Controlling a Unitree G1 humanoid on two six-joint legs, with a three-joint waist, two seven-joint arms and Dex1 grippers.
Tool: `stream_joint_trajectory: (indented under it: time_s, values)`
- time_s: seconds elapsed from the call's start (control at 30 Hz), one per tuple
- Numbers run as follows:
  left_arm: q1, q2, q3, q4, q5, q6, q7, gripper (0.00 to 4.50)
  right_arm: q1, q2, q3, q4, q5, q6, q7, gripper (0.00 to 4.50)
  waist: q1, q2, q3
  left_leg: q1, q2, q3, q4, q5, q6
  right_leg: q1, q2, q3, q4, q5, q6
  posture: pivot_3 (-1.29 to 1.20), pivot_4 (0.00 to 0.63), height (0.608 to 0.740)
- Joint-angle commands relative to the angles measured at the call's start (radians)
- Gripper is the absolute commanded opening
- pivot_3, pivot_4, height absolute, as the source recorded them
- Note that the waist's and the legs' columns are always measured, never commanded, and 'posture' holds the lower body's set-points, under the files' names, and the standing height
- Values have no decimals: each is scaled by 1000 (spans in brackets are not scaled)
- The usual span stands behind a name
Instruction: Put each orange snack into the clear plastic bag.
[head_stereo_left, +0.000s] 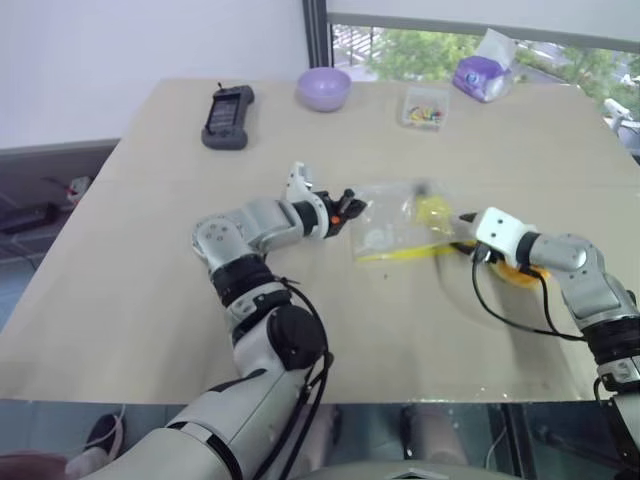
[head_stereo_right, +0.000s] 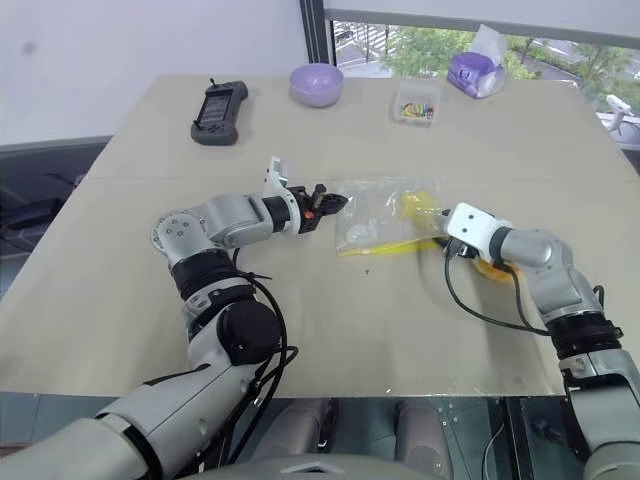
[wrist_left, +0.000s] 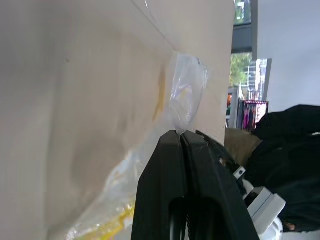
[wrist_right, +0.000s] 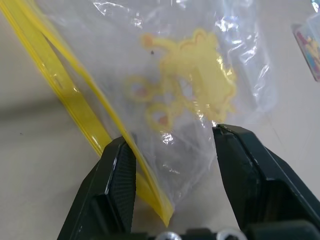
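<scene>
The clear plastic bag, with a yellow zip strip along its near edge and a yellow print on it, lies mid-table. My left gripper is shut on the bag's left edge, and the left wrist view shows the film pinched at the tips. My right gripper is open at the bag's right corner. Its two fingers stand on either side of the zip strip and film. The orange snack lies on the table just behind the right hand, mostly hidden by it.
At the far side of the table stand a purple bowl, a black handheld device, a small clear box of colourful bits and a purple wrapped pack. The table's front edge runs close to me.
</scene>
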Motion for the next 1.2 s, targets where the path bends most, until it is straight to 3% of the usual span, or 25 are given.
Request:
stream_joint_trajectory:
  time_s: [0.03, 0.13, 0.23, 0.4, 0.5, 0.63, 0.73, 0.8, 0.9, 1.07, 1.2]
  values:
    - [16, -7, -26, -35, -23, 4, -20, 0, -7, -3, 12, 40, -14, -35, -1, 1242, -2, 0, 0, 0, 0, 0, 0, 0, 0, 0, 0, 0, 0, 0, 0, 0, 150, 740]
    - [24, 5, -33, -40, -11, 4, -29, 0, -1, -1, 6, 47, -6, -36, -9, 46, -2, 0, 0, 0, 0, 0, 1, 0, 0, 0, 0, 0, 1, 0, 0, 0, 150, 740]
    - [48, 23, -93, -56, 8, 4, -63, 0, 4, 4, 5, 47, -12, -48, -31, 46, -2, 0, 0, 0, 0, 0, 1, 0, 0, 0, 0, 0, 1, 0, 0, 0, 150, 740]
    - [128, 87, -316, -155, 32, -55, -182, 0, 0, -5, -10, -14, -4, -2, -31, 46, -3, 0, 0, 0, 0, 0, 1, 0, 0, 0, 0, 1, 1, 0, 0, 0, 150, 740]
    - [171, 138, -418, -189, 53, -103, -255, 783, -9, -18, -25, -95, 13, 69, -5, 0, -3, 0, 0, 0, 0, 1, 1, 0, 0, -1, 0, 1, 2, 0, 0, 0, 150, 740]
    - [247, 298, -661, -290, 100, -222, -443, 2403, -31, -30, -26, -201, 17, 183, 30, 0, -4, 1, 0, -1, 0, 1, 0, 0, 0, -3, 0, 2, 2, 0, 0, 0, 150, 740]
    - [315, 458, -802, -405, 106, -335, -655, 2403, -49, -34, -17, -267, 15, 258, 56, 0, -9, 1, 0, -2, 0, 5, -1, 0, 0, -7, 1, 7, 5, 0, -1, 0, 150, 740]
    - [369, 599, -918, -458, 196, -504, -796, 2403, -65, -35, -6, -302, 9, 306, 73, 0, -11, 2, 0, -2, 1, 6, -2, 0, 0, -9, 1, 9, 5, 0, -1, 0, 150, 740]
    - [408, 732, -1047, -475, 351, -758, -924, 2403, -86, -30, 2, -343, 7, 377, 91, 0, -8, 3, 0, -2, 2, 8, -3, 0, 0, -9, 1, 11, 5, 0, -1, 0, 150, 740]
    - [470, 824, -1173, -514, 518, -1118, -1109, 2403, -111, -21, 22, -379, 3, 482, 118, 0, 1, 3, 0, -3, 2, 7, -4, 0, 0, -9, 1, 10, 2, 0, -2, 0, 150, 740]
    - [499, 841, -1236, -522, 596, -1233, -1182, 2403, -143, -8, 41, -393, -8, 539, 115, 0, -2, 3, 1, -3, 2, 8, -5, 0, 1, -10, 0, 11, 1, 0, -2, 0, 150, 740]
